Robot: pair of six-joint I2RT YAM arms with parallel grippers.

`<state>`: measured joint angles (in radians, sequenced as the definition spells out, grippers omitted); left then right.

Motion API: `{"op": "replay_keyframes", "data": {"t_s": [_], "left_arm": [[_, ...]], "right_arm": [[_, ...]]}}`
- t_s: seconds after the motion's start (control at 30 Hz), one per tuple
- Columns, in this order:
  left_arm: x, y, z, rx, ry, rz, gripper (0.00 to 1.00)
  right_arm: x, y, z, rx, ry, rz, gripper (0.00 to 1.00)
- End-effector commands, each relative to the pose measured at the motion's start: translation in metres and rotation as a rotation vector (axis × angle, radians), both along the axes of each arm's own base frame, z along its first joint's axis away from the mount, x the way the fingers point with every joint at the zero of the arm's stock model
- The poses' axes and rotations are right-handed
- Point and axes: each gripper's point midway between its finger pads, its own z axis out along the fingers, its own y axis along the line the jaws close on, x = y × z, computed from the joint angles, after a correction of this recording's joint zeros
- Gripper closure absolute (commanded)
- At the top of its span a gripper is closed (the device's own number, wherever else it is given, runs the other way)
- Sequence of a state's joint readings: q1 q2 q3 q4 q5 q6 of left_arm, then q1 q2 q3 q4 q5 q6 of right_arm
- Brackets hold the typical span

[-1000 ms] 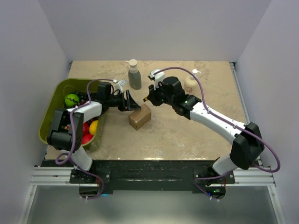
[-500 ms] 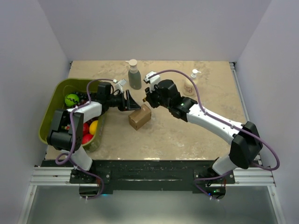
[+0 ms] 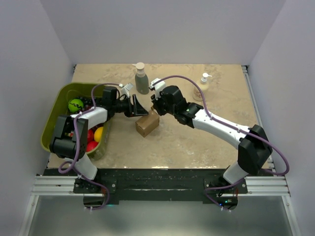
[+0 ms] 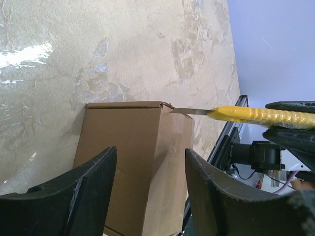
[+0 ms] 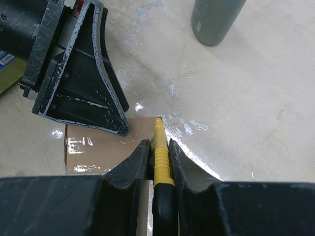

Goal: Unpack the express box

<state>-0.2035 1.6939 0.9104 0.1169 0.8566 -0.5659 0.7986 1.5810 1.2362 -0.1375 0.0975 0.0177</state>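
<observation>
The express box (image 3: 147,124) is a small brown carton standing on the table's middle left; it also shows in the left wrist view (image 4: 133,162) and the right wrist view (image 5: 96,147). My left gripper (image 3: 139,109) is open just left of and behind the box, its fingertips over the box's top without gripping it. My right gripper (image 3: 156,106) is shut on a yellow utility knife (image 5: 160,142). The knife's blade tip (image 4: 179,111) touches the box's top far corner.
A green bin (image 3: 53,115) with coloured balls stands at the left edge. A grey pump bottle (image 3: 141,78) stands behind the box, also in the right wrist view (image 5: 216,19). A small beige pump bottle (image 3: 203,83) stands at the back right.
My right gripper has moved slightly down with the knife, bringing the blade to the box's top corner and uncovering the beige bottle. The left arm and box have not moved.
</observation>
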Motion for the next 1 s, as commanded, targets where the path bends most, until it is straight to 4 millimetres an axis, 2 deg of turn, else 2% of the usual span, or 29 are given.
{"op": "replay_keyframes", "data": {"t_s": [0.0, 0.2, 0.97], "left_arm": [[-0.012, 0.009, -0.028, -0.003, 0.124, 0.016, 0.39], [-0.012, 0.008, -0.03, -0.007, 0.129, 0.012, 0.39], [-0.013, 0.008, -0.03, -0.01, 0.129, 0.01, 0.39]], "right_arm": [[0.011, 0.004, 0.037, 0.05, -0.086, -0.025, 1.0], [0.011, 0.004, 0.037, 0.049, -0.089, -0.026, 1.0], [0.009, 0.009, 0.016, -0.002, -0.062, 0.021, 1.0]]}}
